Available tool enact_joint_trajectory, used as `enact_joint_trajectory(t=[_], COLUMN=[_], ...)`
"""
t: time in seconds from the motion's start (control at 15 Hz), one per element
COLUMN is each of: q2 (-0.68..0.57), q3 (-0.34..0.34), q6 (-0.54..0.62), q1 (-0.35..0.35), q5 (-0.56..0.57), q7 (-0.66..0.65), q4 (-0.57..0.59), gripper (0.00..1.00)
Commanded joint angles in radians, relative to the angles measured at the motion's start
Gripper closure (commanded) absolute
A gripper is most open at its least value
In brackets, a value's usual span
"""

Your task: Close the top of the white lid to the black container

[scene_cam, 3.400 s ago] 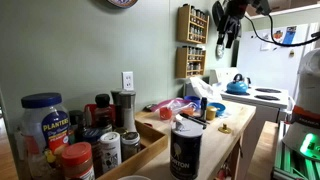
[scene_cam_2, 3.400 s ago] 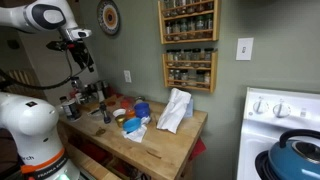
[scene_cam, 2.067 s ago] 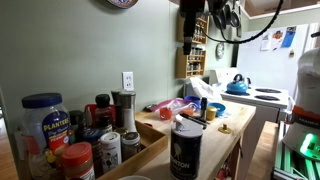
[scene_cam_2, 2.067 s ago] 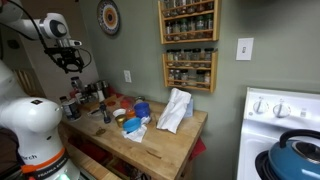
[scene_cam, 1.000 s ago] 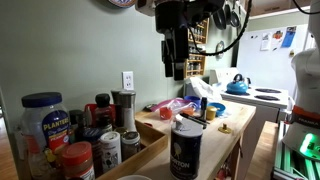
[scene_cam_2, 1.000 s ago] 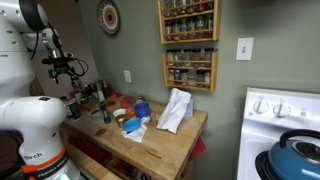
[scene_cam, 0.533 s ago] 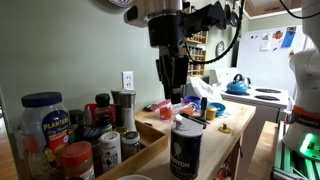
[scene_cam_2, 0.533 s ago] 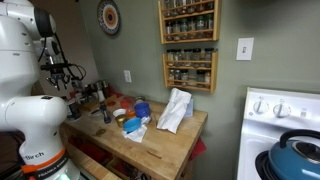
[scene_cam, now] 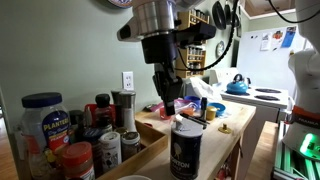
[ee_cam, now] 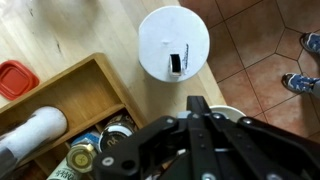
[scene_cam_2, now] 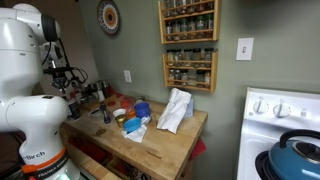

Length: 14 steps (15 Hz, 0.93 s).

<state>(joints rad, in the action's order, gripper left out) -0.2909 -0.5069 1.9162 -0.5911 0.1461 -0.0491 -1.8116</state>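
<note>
The black container (scene_cam: 185,152) stands near the front edge of the wooden counter, pale lettering on its side. The white lid (scene_cam: 187,124) sits on it with its flip-up top section raised. From above, the wrist view shows the white lid (ee_cam: 173,42) as a round disc with a small dark opening near its near edge. My gripper (scene_cam: 169,105) hangs just above and to the left of the lid, fingers pointing down. In the wrist view my gripper (ee_cam: 197,103) is shut, fingers pressed together with nothing between them, a little short of the lid.
A wooden tray (ee_cam: 95,75) beside the container holds spice jars, a red-lidded jar (scene_cam: 78,158) and a blue-lidded clear jar (scene_cam: 43,120). A white cloth (scene_cam_2: 176,108) lies on the counter. A blue kettle (scene_cam: 237,85) sits on the stove. Tiled floor (ee_cam: 260,50) lies beyond the counter edge.
The arm has come down from high above toward the black container. The jaws have gone from open to shut on nothing.
</note>
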Motion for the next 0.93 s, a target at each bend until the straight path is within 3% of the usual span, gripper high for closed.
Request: enact_joint_trajectory(t=[0.0, 0.87], q2=[-0.037, -0.068], q3=[0.024, 0.071], q6=[-0.06, -0.112], q1=[-0.034, -0.071], q5=[0.011, 0.056], q7=[0.017, 0.03], q4=[0.04, 0.057], gripper=[1.0, 1.0])
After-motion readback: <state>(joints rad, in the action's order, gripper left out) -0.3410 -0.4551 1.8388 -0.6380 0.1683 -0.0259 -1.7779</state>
